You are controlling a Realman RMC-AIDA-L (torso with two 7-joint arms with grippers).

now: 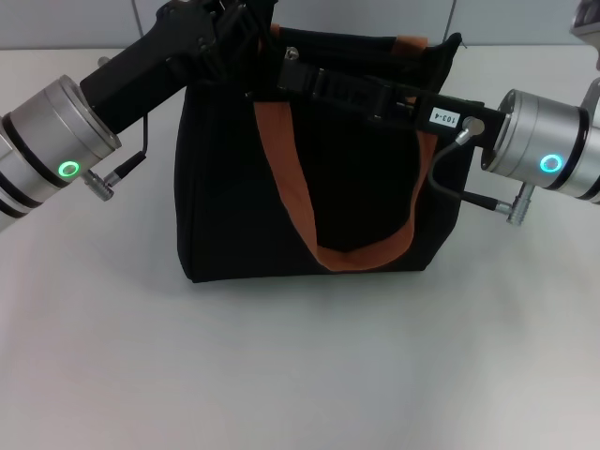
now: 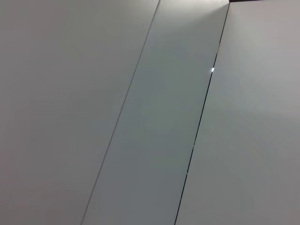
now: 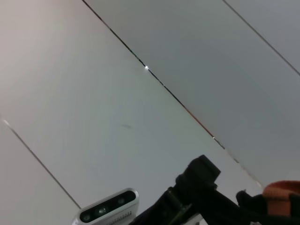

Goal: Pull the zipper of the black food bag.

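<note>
The boxy black fabric food bag (image 1: 319, 178) with rust-orange webbing handles (image 1: 281, 159) stands upright at centre frame in the head view on the plain white table (image 1: 300, 375); the left gripper (image 1: 246, 28) reaches in from the upper left to the bag's top left corner, likely bracing it, while the right gripper (image 1: 305, 75) stretches from the right edge across the top rim, where the zip line should run. The small silver zipper pull is hidden, and I cannot tell how either gripper's jaws stand. Bare table lies all round the bag, so a pull along its top edge looks unobstructed.
</note>
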